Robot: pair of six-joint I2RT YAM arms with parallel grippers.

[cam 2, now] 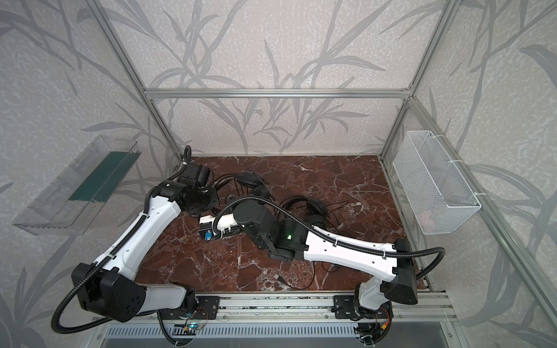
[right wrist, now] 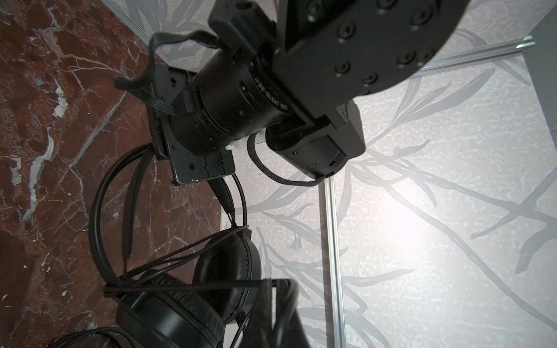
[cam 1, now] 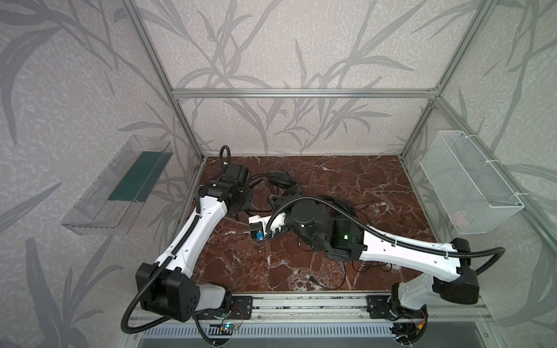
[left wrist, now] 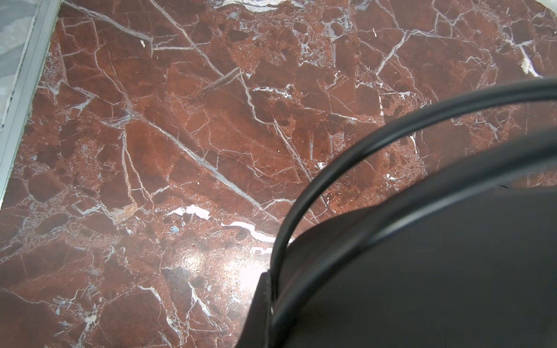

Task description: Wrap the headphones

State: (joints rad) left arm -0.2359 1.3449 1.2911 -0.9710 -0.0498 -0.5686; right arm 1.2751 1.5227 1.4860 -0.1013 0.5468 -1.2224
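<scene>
One pair of black headphones [cam 1: 280, 177] [cam 2: 248, 177] lies at the back left of the table. My left gripper [cam 1: 248, 192] [left wrist: 271, 301] is shut on its thin wire headband [left wrist: 316, 186]. In the right wrist view the padded earcups [right wrist: 229, 265] stand close by, and the left gripper's fingers [right wrist: 223, 192] pinch the headband. My right gripper [cam 1: 275, 200] [right wrist: 274, 304] is shut on the thin black cable [right wrist: 196, 284], which runs taut across the earcups. A second pair of headphones [cam 1: 343, 205] [cam 2: 315, 208] lies partly hidden behind my right arm.
Loose black cable [cam 1: 331, 271] trails over the red marble table [cam 1: 346, 174] towards the front edge. A clear plastic bin [cam 1: 120, 186] hangs on the left wall and a white mesh basket [cam 1: 470, 180] on the right. Aluminium frame posts [right wrist: 331, 241] edge the table.
</scene>
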